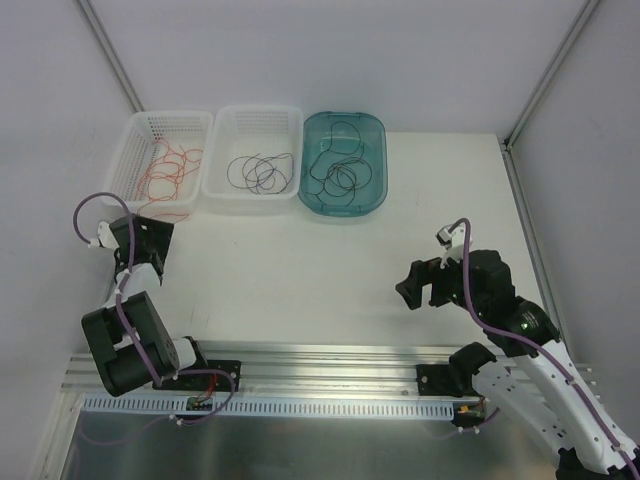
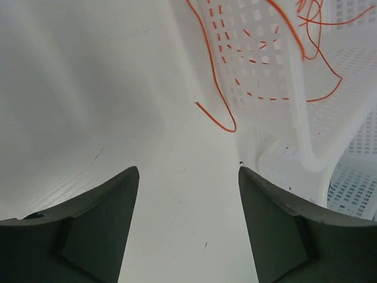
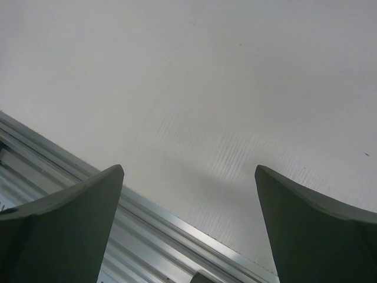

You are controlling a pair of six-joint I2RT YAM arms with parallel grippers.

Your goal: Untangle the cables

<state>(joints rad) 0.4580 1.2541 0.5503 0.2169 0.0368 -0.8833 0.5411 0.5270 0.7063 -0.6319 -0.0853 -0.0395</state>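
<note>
Landmark: left white basket [image 1: 170,115], far-left on the table [image 1: 300,270]; every place below is given from it.
Red-orange cables [image 1: 172,165]: hair-thin wires curled in loose loops inside this basket, crossing one another in a tangle.
Stray strand [image 2: 215,88]: one red-orange wire spills over the basket's near rim onto the table and ends in a small hook.
Left jaws [image 2: 187,171]: just on the near side of the basket and pointing at it; spread apart, with only bare table between them.
Key relation: the strand's hooked end lies ahead of the left jaws and a little to their right, not touching them. Its long axis runs roughly along their line of reach, back up to the basket wall [image 2: 306,135].
Nearer arm: the left one, by far.
Right jaws [image 1: 408,283]: well away to the right of the basket and nearer the arm bases; spread wide over bare table, holding nothing.
Black cables [image 1: 262,172]: thin dark loops in the white basket [image 1: 260,108] next on the right. More lie in the teal tub [image 1: 383,150] beyond that.
Likely handling: limp and springy, so a pinch must land squarely on the strand.
</note>
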